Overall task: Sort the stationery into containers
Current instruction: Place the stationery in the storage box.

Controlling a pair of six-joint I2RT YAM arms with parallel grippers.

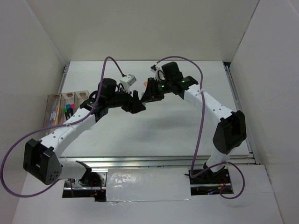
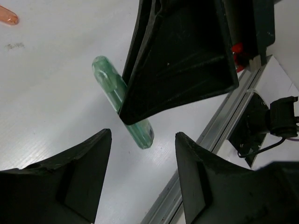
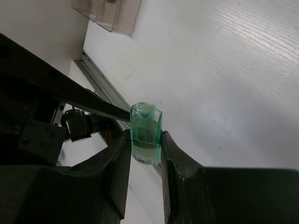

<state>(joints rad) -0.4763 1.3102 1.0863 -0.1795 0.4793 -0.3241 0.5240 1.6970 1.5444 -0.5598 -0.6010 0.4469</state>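
My right gripper (image 3: pixel 145 136) is shut on a mint green highlighter (image 3: pixel 145 119) and holds it above the table. In the left wrist view the highlighter (image 2: pixel 108 84) sticks out past a right finger (image 2: pixel 187 56), its lower tip in line with the gap of my open, empty left gripper (image 2: pixel 143 137). In the top view the left gripper (image 1: pixel 137 105) and the right gripper (image 1: pixel 148 96) meet tip to tip over the table's middle back. The three clear containers (image 1: pixel 55 97) stand in a row at the left edge with several coloured items in them. An orange stub (image 2: pixel 7 16) lies on the table.
A metal rail (image 2: pixel 219 126) runs along the table's edge. The containers also show in the right wrist view (image 3: pixel 112 14) at the top. White walls close in the table on three sides.
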